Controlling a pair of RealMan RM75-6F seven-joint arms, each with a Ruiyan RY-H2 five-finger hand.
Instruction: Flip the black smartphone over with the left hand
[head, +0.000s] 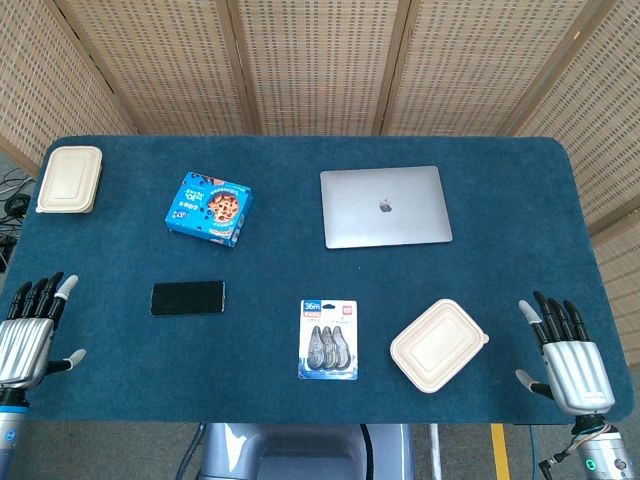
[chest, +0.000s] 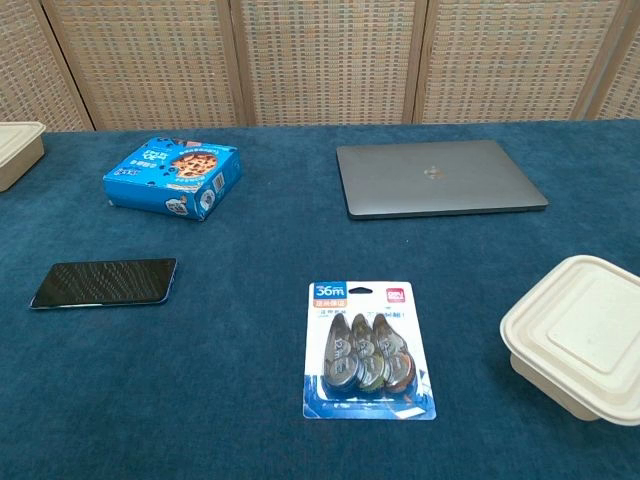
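The black smartphone (head: 187, 298) lies flat on the blue table cloth at the left, its dark glossy side up; the chest view shows the smartphone (chest: 105, 283) with a blue edge. My left hand (head: 28, 335) hovers at the table's front left corner, fingers spread, holding nothing, well to the left of the phone. At the front right corner my right hand (head: 564, 355) is likewise spread and holds nothing. Neither hand shows in the chest view.
A blue cookie box (head: 209, 209) sits behind the phone. A closed grey laptop (head: 385, 206) lies at the back centre. A pack of correction tapes (head: 328, 339) lies at the front centre, a beige lunch box (head: 438, 344) to its right, another beige box (head: 70, 179) at the back left.
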